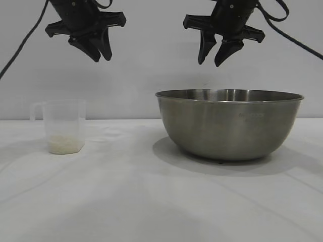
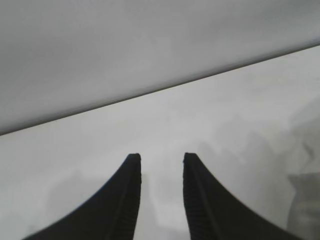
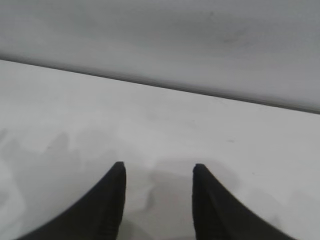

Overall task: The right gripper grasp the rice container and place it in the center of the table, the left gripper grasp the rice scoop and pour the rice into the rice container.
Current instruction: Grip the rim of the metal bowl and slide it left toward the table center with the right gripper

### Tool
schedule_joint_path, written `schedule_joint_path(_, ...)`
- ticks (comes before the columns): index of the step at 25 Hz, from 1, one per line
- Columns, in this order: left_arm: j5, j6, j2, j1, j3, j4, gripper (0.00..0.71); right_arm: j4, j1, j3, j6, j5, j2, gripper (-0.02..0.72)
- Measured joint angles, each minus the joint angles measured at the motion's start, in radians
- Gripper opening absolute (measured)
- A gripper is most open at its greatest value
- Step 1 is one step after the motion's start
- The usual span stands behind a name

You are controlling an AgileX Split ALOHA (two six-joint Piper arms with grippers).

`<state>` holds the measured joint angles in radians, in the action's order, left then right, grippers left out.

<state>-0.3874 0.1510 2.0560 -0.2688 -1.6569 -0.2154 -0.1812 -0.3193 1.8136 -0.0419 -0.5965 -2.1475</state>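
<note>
So we're right at the start here, nothing's been grabbed yet. Biggest thing first: the table (image 1: 151, 201), flat matte white. On it, toward the right, sits the bowl (image 1: 229, 123), round brushed steel with a thin rim and faint lettering on the side, so it isn't centered yet. Well to its left stands the scoop (image 1: 63, 126), a small see-through plastic cup with a side handle, and a low heap of white rice (image 1: 65, 143) in the bottom.

The right gripper (image 1: 214, 56) hangs above the bowl's rim, fingers apart, empty. The left gripper (image 1: 99, 53) hovers above the scoop, fingers a bit apart, empty too.

We'd guess the next move is the right one dropping onto that thin rim, which looks slippery.
</note>
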Motion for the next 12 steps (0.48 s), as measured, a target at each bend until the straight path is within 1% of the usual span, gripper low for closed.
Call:
schedule_joint_path(9,0.0,0.0,0.0,0.0,0.0,0.0,0.179,-0.005,0.0,0.0,0.0,0.0,0.0,0.262)
schedule_joint_path(12,-0.002,0.0,0.0,0.0,0.0,0.0,0.179,-0.005,0.0,0.0,0.0,-0.017,0.0,0.262)
